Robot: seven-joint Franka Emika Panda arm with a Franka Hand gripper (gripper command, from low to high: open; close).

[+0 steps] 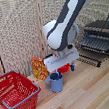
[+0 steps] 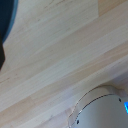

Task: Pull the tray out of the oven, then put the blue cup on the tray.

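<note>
A red plastic basket (image 1: 15,94) with a blue rim stands nearest the camera on a pale wooden table (image 1: 92,92), well off to the exterior view's left of the pincer. Behind it, the blue cup (image 1: 55,82) stands upright on the table, just below and slightly left of the pincer (image 1: 62,65), its handle turned toward the basket. The pincer hangs from the white wrist block of the white and grey arm (image 1: 65,23); its fingers are partly hidden behind the wrist and the cup, but it is wide open and holds nothing. A small red bowl (image 1: 64,68) shows partly just under the wrist. An orange and yellow packet (image 1: 39,68) stands just left of the pincer, its print too blurred to read. Farther back, right of the pincer, the oven (image 1: 101,38) stands with its door dropped open and the tray (image 1: 96,44) showing in its mouth. The wrist view shows only wood grain, a pale rounded edge (image 2: 97,107) and a dark shape at the upper left.
</note>
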